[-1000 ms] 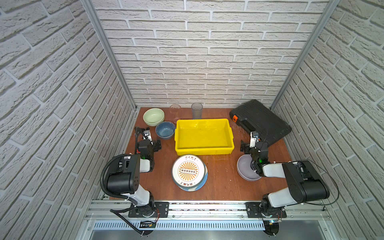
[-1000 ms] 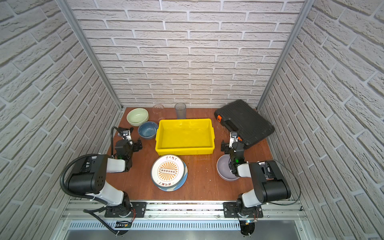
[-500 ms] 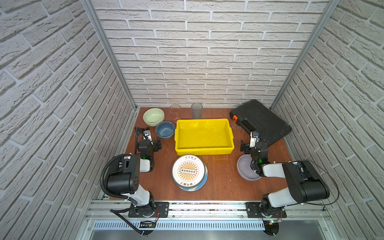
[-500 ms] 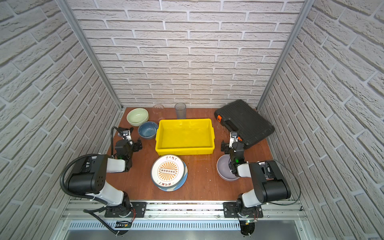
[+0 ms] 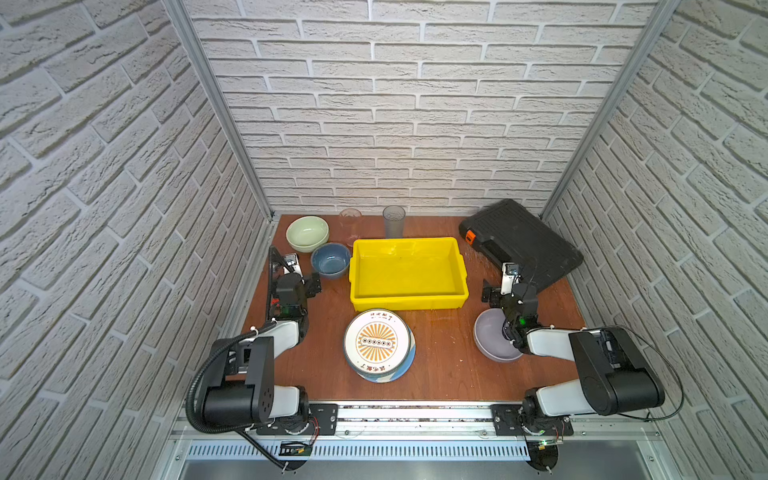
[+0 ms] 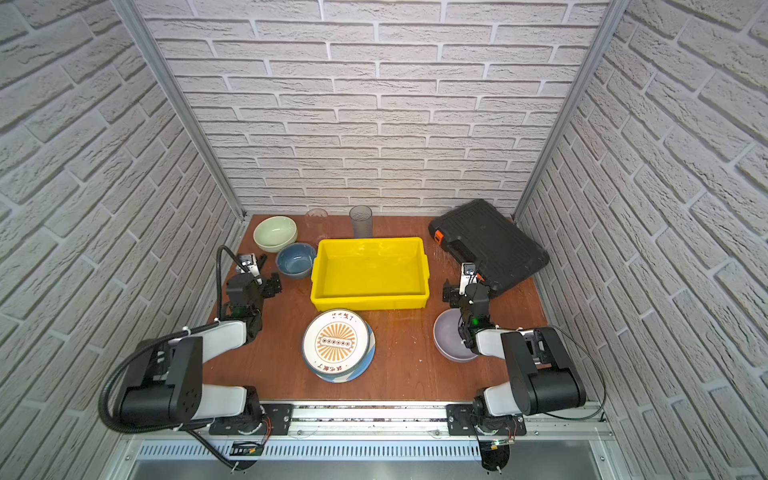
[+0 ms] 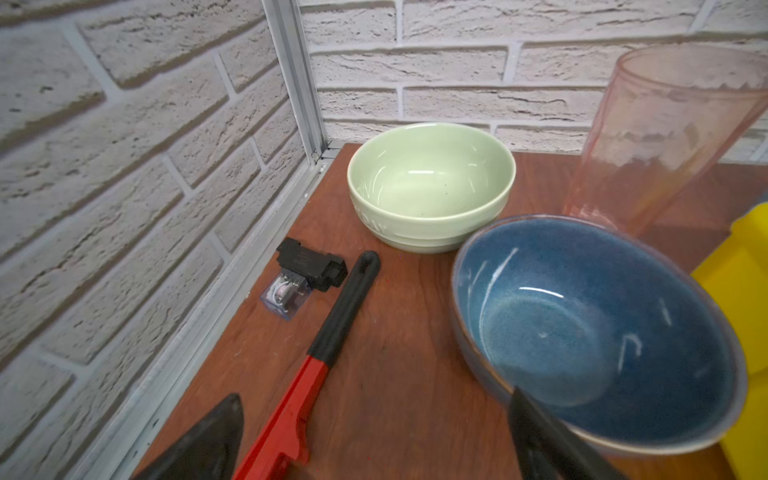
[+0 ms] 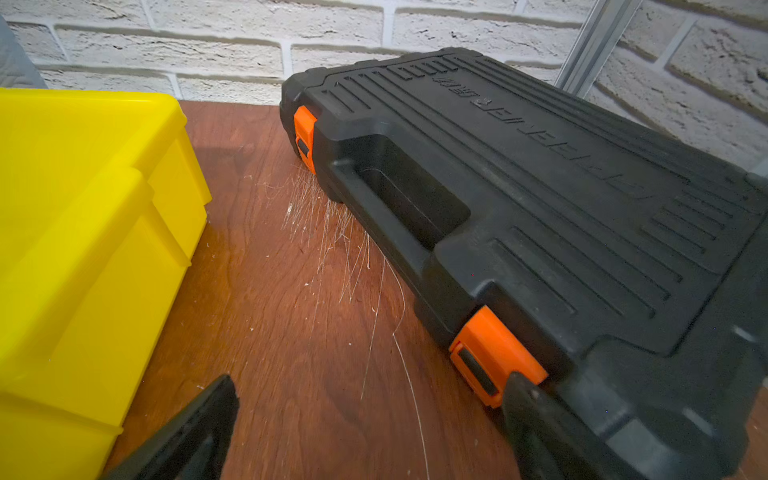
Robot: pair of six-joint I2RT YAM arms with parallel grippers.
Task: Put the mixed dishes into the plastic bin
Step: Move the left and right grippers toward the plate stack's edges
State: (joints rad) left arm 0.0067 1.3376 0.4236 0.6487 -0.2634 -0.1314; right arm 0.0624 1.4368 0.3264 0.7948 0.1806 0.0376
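- Left end effector (image 5: 311, 286): jaws spread wide, holding nothing, low over the table (image 5: 449, 374).
- The blue bowl (image 5: 330, 259) sits just beside it at 1 o'clock, with the pale green bowl (image 5: 307, 232) beyond at 12 o'clock.
- In the left wrist view a red lighter (image 7: 307, 382) lies below its open jaws.
- Right end effector (image 5: 492, 293): jaws spread wide, holding nothing.
- The lavender-grey bowl (image 5: 490, 340) lies at its 6 o'clock, and the black case (image 5: 523, 245) is close at 1 o'clock.
- The yellow bin (image 5: 407, 301) stands between them, at 3 o'clock from the left and 9 o'clock from the right.
- The plate stack (image 5: 377, 343) is at the bin's 6 o'clock.
- Two tumblers (image 5: 393, 220) stand at its 12 o'clock.
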